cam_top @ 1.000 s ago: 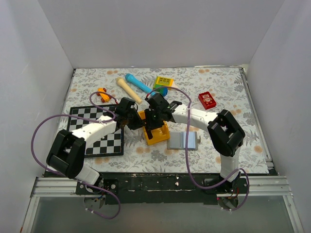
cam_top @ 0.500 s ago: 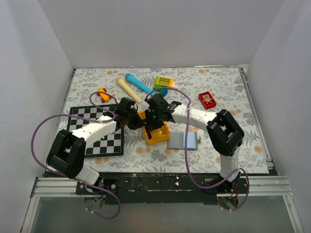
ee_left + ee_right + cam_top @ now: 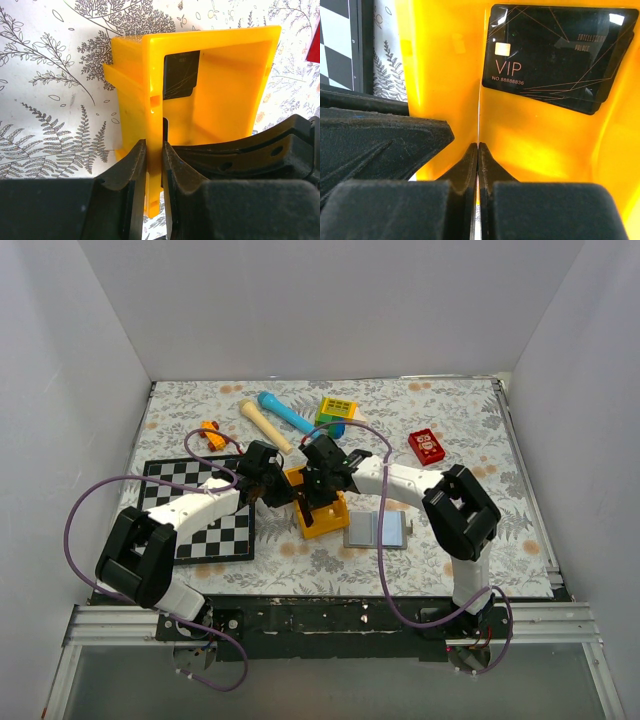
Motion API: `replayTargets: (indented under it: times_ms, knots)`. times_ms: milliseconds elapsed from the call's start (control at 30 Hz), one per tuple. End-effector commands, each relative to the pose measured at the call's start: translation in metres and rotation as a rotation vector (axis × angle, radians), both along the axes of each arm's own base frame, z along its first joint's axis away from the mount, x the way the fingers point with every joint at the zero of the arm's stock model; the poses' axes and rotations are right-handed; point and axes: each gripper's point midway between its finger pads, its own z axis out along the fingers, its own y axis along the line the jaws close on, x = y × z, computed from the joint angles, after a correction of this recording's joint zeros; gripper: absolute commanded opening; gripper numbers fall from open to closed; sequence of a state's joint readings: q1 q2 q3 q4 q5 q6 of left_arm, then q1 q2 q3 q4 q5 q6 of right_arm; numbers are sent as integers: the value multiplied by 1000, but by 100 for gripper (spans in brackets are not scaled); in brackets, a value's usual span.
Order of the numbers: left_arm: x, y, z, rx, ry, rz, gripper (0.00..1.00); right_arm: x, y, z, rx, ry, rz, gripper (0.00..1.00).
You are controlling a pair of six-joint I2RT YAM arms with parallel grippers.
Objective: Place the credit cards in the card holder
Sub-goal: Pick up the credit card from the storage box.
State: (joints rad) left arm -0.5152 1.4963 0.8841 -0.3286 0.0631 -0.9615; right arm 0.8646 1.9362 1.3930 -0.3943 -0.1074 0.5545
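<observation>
Black credit cards [image 3: 555, 55] marked VIP lie stacked at the far end of an orange tray [image 3: 325, 523], and also show as a dark patch of credit cards [image 3: 181, 75] in the left wrist view. My right gripper [image 3: 478, 146] is inside the tray, shut on one thin card [image 3: 479, 100] seen edge-on, standing upright. My left gripper [image 3: 154, 145] is shut on the tray's orange side wall [image 3: 154, 100]. The grey card holder [image 3: 378, 530] lies open on the table just right of the tray. From above, the left gripper [image 3: 283, 490] and right gripper [image 3: 320, 502] meet at the tray.
A chessboard [image 3: 200, 510] lies under the left arm. Behind the tray are a cream stick [image 3: 264, 424], a blue stick [image 3: 287, 413], a yellow-green box [image 3: 338, 408] and an orange toy [image 3: 212, 432]. A red block [image 3: 427, 446] sits at the right.
The right gripper's jaws have closed onto the upright card inside the tray. Both arms and the tray have hardly moved.
</observation>
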Motion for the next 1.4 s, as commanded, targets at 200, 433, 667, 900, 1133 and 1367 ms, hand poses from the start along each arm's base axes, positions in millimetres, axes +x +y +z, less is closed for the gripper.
replayTargets:
  times_ms: [200, 433, 667, 900, 1133, 1367]
  knots:
    - [5, 4, 0, 48, -6, 5, 0, 23, -20, 86, 139, -158, -105, 1]
    - [25, -1, 18, 76, -87, -70, 0, 29, -62, 136, 184, -248, -173, 1]
    - [52, 3, 22, 121, -97, -152, 0, 17, -125, 131, 147, -263, -274, 1]
    - [77, 27, 24, 177, -95, -201, 0, -5, -180, 87, 35, -222, -377, 1]
    - [87, 62, 14, 296, -67, -188, 0, -19, -214, 65, 45, -198, -436, 1]
    - [94, 83, 11, 320, -49, -187, 20, -30, -204, 52, 153, -206, -331, 1]
